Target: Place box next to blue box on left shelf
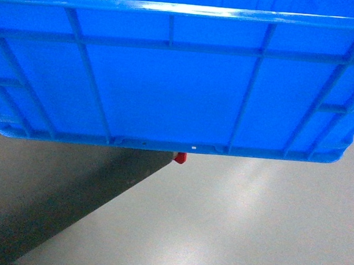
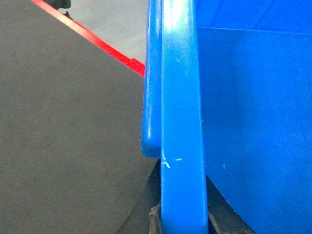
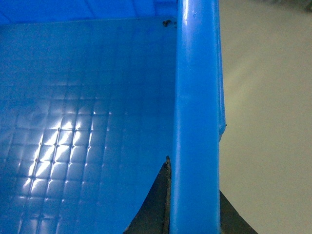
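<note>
Right in front of the head camera you have the box (image 1: 168,89) — its ribbed side wall fills the upper half of that view, held up off the pale floor (image 1: 249,230), with a dark grey patch (image 1: 43,195) lying lower left. You are carrying it by its two side rims: the left hand (image 2: 183,222) sits astride the thick left rim at the bottom of its wrist view, one dark finger (image 2: 155,219) showing outside the rim and another inside the wall, and the right hand (image 3: 192,214) straddles the right rim the same way, with a dark finger (image 3: 158,204) inside over the gridded floor of the box. Both hands look closed onto the rim, though the contact itself is hidden under the plastic. No shelf shows in any view, so judge this as the carry stage. Keep both hands level and at equal height so the box does not twist between them — drive slowly, because the box blocks most of your forward sight. A red bar (image 2: 97,44) runs diagonally past the left rim, and a small red tip (image 1: 180,158) peeks beneath the box; steer wide of it.
</note>
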{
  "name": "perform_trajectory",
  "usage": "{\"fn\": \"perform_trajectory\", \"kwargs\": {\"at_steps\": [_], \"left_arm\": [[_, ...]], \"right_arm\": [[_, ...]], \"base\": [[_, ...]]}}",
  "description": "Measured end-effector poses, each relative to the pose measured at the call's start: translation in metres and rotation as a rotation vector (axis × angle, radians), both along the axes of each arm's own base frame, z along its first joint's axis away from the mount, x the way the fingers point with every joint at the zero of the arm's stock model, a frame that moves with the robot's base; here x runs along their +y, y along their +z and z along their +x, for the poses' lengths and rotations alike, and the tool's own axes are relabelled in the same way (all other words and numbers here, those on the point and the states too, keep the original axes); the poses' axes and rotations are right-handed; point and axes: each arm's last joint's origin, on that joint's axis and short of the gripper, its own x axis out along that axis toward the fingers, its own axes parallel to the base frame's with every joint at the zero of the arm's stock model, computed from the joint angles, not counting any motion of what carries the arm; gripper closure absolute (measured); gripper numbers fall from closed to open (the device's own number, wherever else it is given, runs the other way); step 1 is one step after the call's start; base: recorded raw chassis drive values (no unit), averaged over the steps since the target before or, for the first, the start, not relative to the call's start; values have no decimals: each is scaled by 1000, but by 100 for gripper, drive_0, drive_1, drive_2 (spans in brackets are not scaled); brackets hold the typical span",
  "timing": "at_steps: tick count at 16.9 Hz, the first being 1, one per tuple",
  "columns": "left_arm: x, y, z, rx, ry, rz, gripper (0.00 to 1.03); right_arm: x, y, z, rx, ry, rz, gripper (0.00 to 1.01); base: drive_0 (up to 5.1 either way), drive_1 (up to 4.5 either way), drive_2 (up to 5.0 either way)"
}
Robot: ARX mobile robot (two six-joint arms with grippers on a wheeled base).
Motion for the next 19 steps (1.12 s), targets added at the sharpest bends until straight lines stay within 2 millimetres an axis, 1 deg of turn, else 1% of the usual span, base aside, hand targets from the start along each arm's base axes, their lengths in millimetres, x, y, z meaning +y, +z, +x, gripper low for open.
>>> {"fn": "perform_trajectory", "kwargs": {"at_steps": [19], "left_arm": [[0,0,0,0,0,0,97]], "right_arm": [[0,0,0,2,0,-1,94]], "base": [[-160,-160,-160]]}}
